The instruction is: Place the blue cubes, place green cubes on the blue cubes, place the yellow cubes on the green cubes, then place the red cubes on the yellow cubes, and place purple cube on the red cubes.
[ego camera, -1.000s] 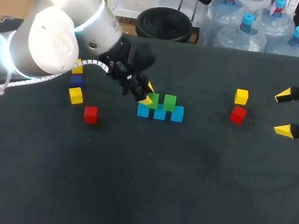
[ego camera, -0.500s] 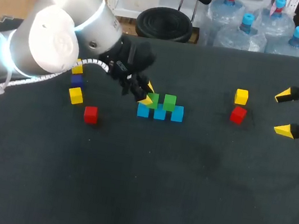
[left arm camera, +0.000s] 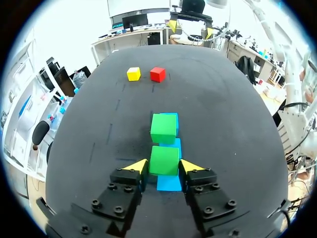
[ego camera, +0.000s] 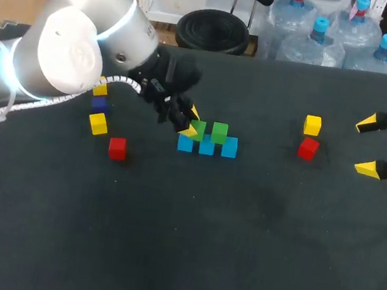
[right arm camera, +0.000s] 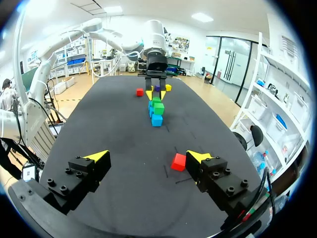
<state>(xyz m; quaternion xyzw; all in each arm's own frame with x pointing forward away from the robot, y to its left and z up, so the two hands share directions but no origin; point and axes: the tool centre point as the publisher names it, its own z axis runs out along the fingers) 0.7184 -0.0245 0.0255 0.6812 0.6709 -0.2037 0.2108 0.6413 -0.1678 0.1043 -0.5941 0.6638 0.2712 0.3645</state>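
Left fingers [left arm camera: 136, 166] pinch the near green cube [left arm camera: 164, 160] from both sides; it sits on the blue row [left arm camera: 169, 182], next to the second green cube [left arm camera: 163, 128]. Green layer looks nearly placed. Next you release, lift straight off, then fetch a yellow cube [ego camera: 312, 124]. Right fingers [right arm camera: 97, 156] spread wide, holding nothing.

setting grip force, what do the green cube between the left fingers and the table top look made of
The green cube: even matte colour, crisp edges, perhaps painted wood or plastic. The table top: dark, dull, no glare, likely fabric or rubber mat.
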